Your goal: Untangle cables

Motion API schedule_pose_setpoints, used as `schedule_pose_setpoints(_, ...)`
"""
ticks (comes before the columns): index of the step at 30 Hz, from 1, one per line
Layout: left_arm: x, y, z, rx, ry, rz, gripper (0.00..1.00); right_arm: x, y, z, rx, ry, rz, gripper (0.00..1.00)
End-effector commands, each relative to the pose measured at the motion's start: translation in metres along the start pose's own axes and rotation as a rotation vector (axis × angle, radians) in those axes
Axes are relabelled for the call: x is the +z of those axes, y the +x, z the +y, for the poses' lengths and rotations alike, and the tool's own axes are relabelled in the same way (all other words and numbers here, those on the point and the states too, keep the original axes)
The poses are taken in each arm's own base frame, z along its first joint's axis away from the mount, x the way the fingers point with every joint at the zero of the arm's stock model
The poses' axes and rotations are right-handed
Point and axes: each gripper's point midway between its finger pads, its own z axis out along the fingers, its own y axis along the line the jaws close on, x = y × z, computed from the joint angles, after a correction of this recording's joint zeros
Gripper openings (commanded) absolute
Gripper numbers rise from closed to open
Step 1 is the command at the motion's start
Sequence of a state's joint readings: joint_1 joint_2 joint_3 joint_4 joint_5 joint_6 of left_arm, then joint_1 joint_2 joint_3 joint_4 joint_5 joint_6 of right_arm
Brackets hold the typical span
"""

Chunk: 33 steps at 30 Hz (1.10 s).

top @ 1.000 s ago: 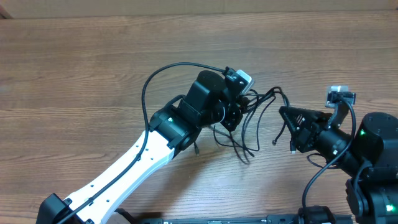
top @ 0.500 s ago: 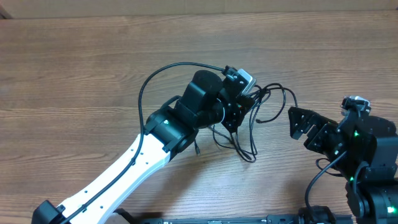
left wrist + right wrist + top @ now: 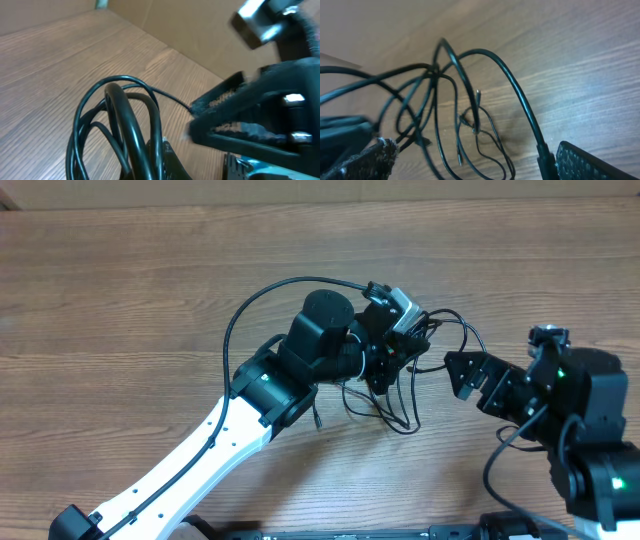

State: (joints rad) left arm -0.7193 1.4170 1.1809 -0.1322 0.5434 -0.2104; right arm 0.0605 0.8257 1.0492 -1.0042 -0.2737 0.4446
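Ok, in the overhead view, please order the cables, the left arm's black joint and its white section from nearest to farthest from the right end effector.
1. cables: just left of the right end effector.
2. black joint: further left, beyond the cables.
3. white section: far off at the lower left.

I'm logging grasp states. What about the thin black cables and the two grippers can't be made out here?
Left gripper jaws: overhead, hidden under its wrist camera; left wrist view, cut off at the bottom edge.
Thin black cables: crossings blurred in left wrist view, tiny overhead.
Plug ends: type too small to tell, right wrist view.
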Motion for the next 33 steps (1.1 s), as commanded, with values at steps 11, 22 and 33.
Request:
schedule_pose_setpoints(11,-0.011,-0.019,-0.023,0.020,0.095,-0.049,0.04,0.032,0.000,-0.008,0.035,0.042,0.108,1.00)
schedule_pose_setpoints(22,-0.013,-0.011,0.030,-0.067,-0.203,-0.045,0.04,0.027,0.008,-0.005,0.136,0.031,0.132,1.00)
schedule_pose_setpoints(33,-0.013,-0.011,0.029,-0.167,-0.193,-0.054,0.04,0.002,0.015,0.038,0.296,-0.189,0.172,1.00)
